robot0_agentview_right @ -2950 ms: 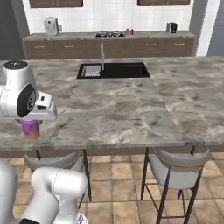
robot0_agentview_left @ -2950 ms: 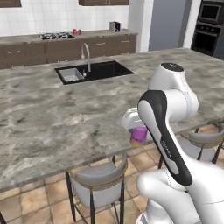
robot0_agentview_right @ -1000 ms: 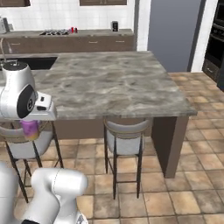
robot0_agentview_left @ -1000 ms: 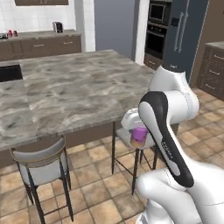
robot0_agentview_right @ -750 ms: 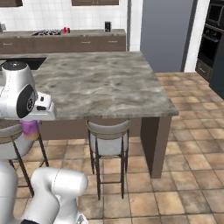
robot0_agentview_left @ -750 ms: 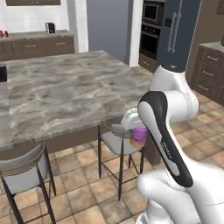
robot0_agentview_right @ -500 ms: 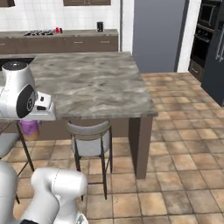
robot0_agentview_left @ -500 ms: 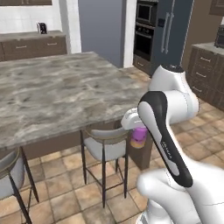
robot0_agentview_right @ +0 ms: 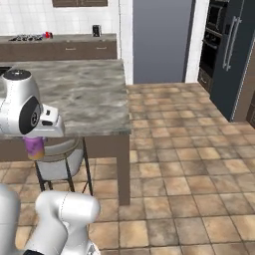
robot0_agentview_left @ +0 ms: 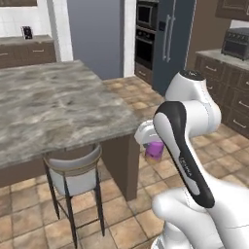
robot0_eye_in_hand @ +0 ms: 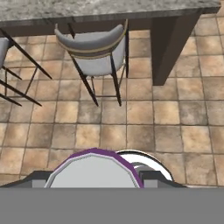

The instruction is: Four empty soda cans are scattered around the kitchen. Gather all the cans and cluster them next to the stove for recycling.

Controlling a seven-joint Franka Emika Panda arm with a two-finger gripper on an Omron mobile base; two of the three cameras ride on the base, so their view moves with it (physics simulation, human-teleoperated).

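A purple soda can (robot0_agentview_left: 155, 151) hangs upright under the hand, off the island's corner and above the tiled floor, with my gripper (robot0_agentview_left: 154, 145) shut on it. From the right base view the same can (robot0_agentview_right: 34, 147) shows below the white wrist. In the hand view the can's grey top with its purple rim (robot0_eye_in_hand: 93, 169) sits between the dark fingertips (robot0_eye_in_hand: 153, 176). Far back on the rear counter lies the stove (robot0_agentview_right: 22, 38), and a small red can (robot0_agentview_right: 48, 35) stands just to its right.
The grey stone island (robot0_agentview_left: 53, 104) spreads to the left, with a grey stool (robot0_agentview_left: 73, 174) under its edge. Wall ovens (robot0_agentview_left: 145, 35) and a dark fridge (robot0_agentview_left: 174, 44) stand ahead, and a toaster oven (robot0_agentview_left: 236, 43) sits on the right counter. Open tiled floor (robot0_agentview_right: 189, 164) lies to the right.
The whole picture has shifted: the base has driven on, so the island slides left and the fridge side comes into view. The arm keeps its pose with the purple can still gripped.
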